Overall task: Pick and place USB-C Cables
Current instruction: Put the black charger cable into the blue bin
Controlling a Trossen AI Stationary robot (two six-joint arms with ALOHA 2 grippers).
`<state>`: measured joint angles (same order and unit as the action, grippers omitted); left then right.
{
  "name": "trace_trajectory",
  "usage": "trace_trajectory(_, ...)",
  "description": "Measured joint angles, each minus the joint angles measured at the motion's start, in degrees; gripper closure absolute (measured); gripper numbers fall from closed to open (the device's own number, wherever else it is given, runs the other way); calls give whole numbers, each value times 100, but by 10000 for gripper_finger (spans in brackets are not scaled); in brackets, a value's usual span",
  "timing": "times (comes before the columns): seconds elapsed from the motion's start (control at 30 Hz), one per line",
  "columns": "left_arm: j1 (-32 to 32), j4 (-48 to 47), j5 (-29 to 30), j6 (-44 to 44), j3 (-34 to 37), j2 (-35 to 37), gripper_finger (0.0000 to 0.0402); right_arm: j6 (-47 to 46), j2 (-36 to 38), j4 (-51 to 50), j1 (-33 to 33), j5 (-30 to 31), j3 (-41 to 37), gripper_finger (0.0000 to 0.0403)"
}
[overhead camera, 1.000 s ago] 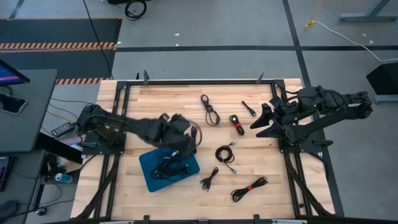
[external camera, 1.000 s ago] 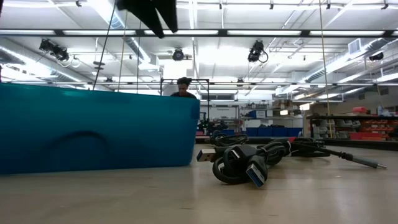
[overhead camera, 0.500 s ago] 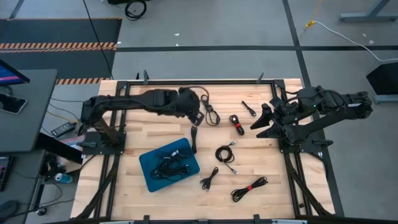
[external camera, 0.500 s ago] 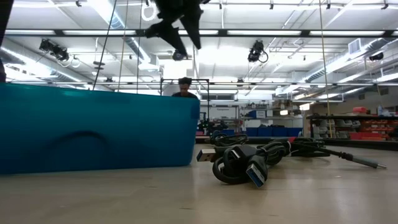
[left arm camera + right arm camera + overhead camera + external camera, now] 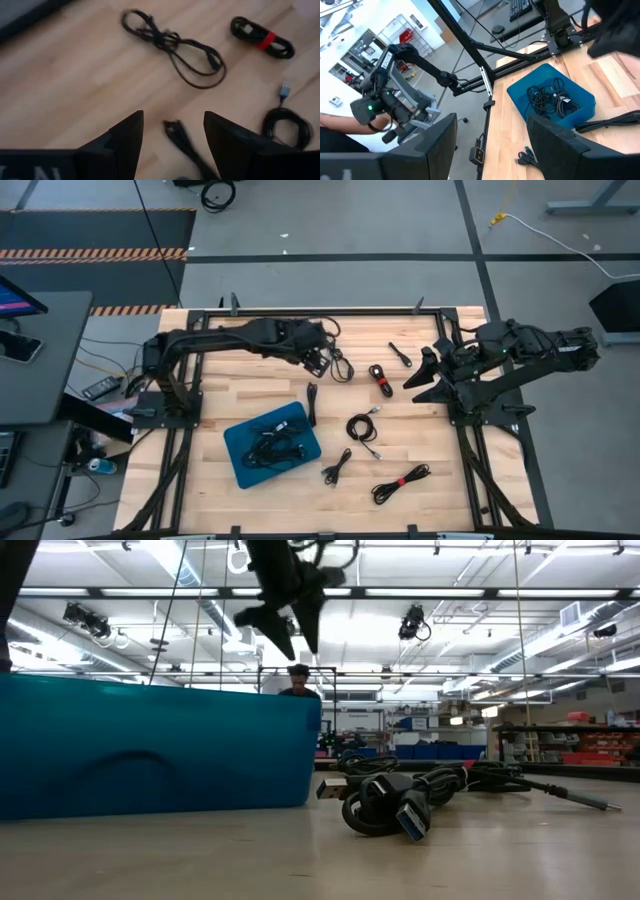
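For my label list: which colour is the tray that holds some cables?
The tray is blue; the high view shows it best, with black cables inside.

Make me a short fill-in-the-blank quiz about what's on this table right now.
1. The tray holding some cables is coloured ____.
2. The left gripper hovers with its fingers ____.
3. The cable bundle lying between the two arms is bound with a ____ tie.

Missing words: blue; open; red
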<state>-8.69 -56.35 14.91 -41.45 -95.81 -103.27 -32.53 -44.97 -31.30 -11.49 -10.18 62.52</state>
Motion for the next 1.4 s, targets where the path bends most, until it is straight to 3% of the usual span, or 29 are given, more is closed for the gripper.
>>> trace_trajectory(0.4,316,79,-1036,-301,-2,-1069,187,147,-2,-115,-1,-6,0,157)
trace_trajectory(0.9,380,-170,-1070,-906,54,-1511,195,205,1,-158,-2,-65,0,157)
trace_trajectory(1.4,367,163,-1071,-753,63,-1787,217,273,0,-91,-2,-155,0,157)
